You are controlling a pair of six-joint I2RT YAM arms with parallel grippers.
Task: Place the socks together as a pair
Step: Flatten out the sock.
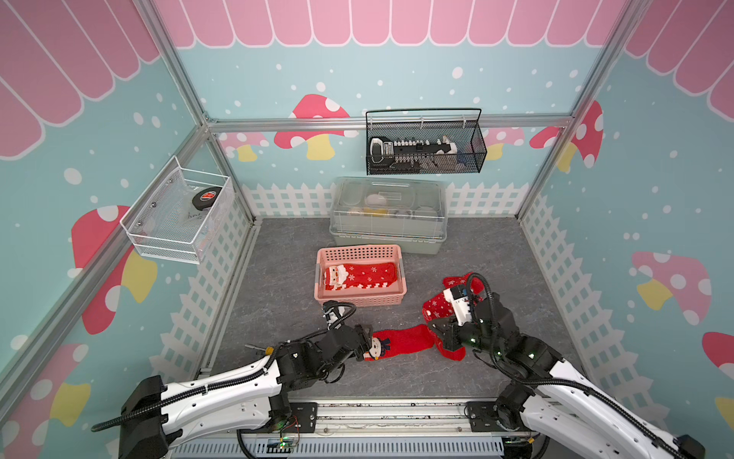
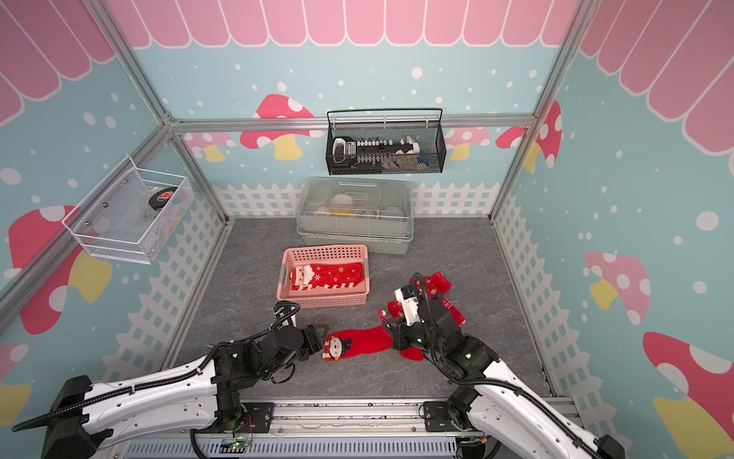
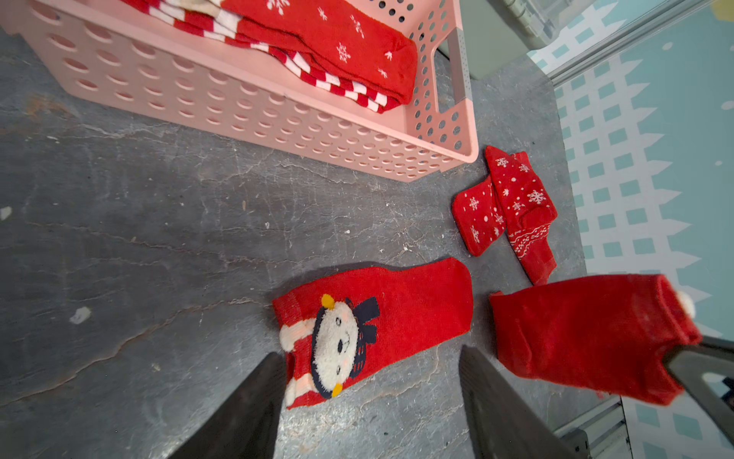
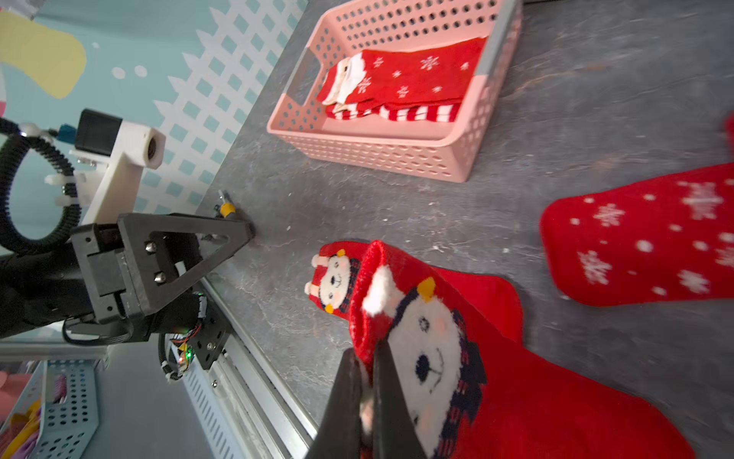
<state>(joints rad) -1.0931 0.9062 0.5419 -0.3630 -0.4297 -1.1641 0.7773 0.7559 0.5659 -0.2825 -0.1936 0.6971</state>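
A red bear-face sock (image 1: 401, 343) (image 3: 381, 318) lies flat on the grey floor. My left gripper (image 1: 367, 341) (image 3: 371, 353) stands open at its cuff end, fingers either side of the bear face, holding nothing. My right gripper (image 4: 367, 353) is shut on the cuff of a second bear-face sock (image 4: 536, 397) (image 3: 588, 334), which hangs just right of the first, its lower part touching the floor. Two red snowflake socks (image 3: 504, 206) (image 1: 437, 306) lie behind the right arm. A Santa sock over a striped one (image 1: 361, 274) (image 4: 405, 79) rests in the pink basket (image 1: 359, 300).
A clear lidded box (image 1: 389, 214) stands behind the basket at the back wall. A black mesh basket (image 1: 425, 143) and a white mesh basket (image 1: 178, 214) hang on the walls. The metal rail (image 1: 389, 417) runs along the front edge.
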